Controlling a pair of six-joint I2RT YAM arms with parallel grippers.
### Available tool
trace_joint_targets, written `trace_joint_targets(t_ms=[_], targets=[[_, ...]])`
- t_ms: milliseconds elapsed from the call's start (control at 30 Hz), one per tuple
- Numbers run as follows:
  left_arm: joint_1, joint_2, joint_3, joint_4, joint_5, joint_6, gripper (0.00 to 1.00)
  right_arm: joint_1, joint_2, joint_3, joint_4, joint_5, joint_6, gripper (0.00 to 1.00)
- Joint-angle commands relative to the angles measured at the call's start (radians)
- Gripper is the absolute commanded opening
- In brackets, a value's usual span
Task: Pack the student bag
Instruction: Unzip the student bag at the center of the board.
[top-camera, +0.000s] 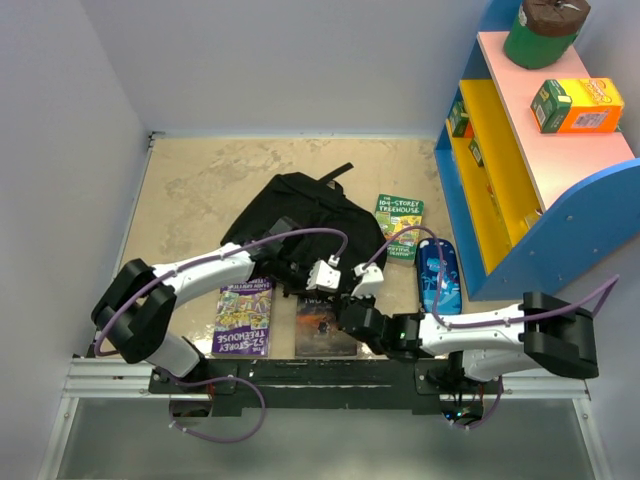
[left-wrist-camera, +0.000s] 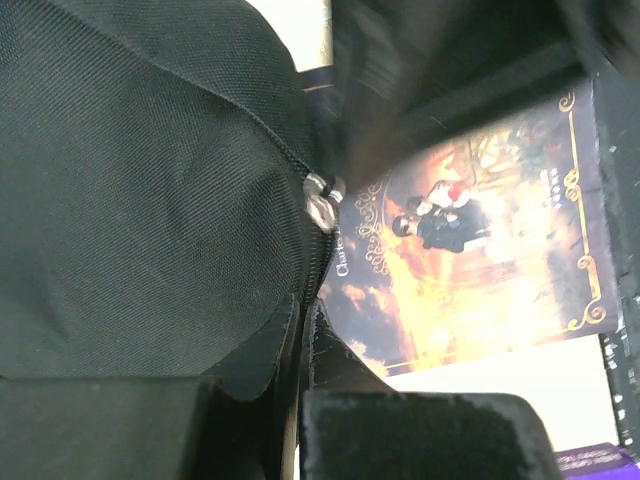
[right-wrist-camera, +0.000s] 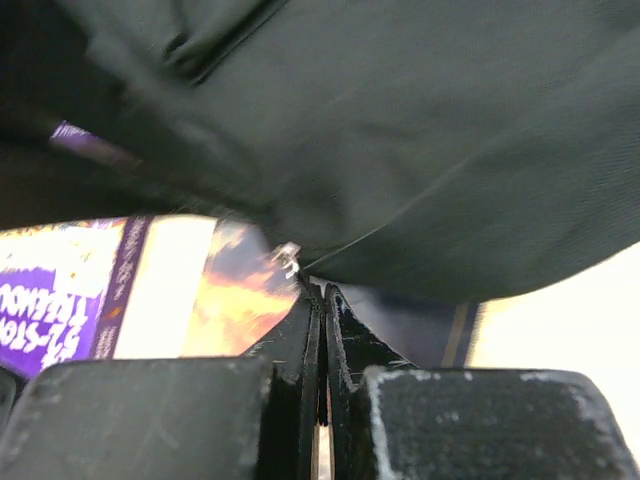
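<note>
Top external view showed me walls along the left and far edges of the table (top-camera: 190, 180) and a blue shelf (top-camera: 560, 215) crowding the right edge; bare top lay toward the far left corner. The student bag (top-camera: 300, 215) sat mid-table, black, slumped and creased. Both ends were pinched narrow on its near hem: the left gripper (left-wrist-camera: 300, 335) below the zipper pull (left-wrist-camera: 322, 200), the right gripper (right-wrist-camera: 322, 298) with jaws nearly touching.

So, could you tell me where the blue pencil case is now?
In the top view the pencil case lies on the right, between the green book and the blue shelf.
</note>
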Motion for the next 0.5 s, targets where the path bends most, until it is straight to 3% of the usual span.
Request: trace_joint_targets(t_ms=[0,100,133,233,467], targets=[[0.003,-0.047,-0.014,-0.059,-0.121,0.101,0.0,-0.109,-0.099,0.023,-0.076,-0.004,-0.007,0.0],[0.064,-0.042,0.029,-0.07,-0.172,0.115,0.0,-0.181,-0.167,0.029,-0.09,-0.008,-0.065,0.0],[0.148,-0.032,0.056,-0.084,-0.15,0.113,0.0,-0.2,-0.174,0.029,-0.096,-0.022,-0.086,0.0],[0.265,0.034,0.176,-0.203,-0.101,0.124,0.0,-0.261,-0.176,0.038,-0.085,-0.054,-0.126,0.0],[0.333,-0.059,0.078,-0.168,-0.216,0.202,0.0,-0.355,-0.098,0.083,-0.062,-0.109,-0.186,0.0]])
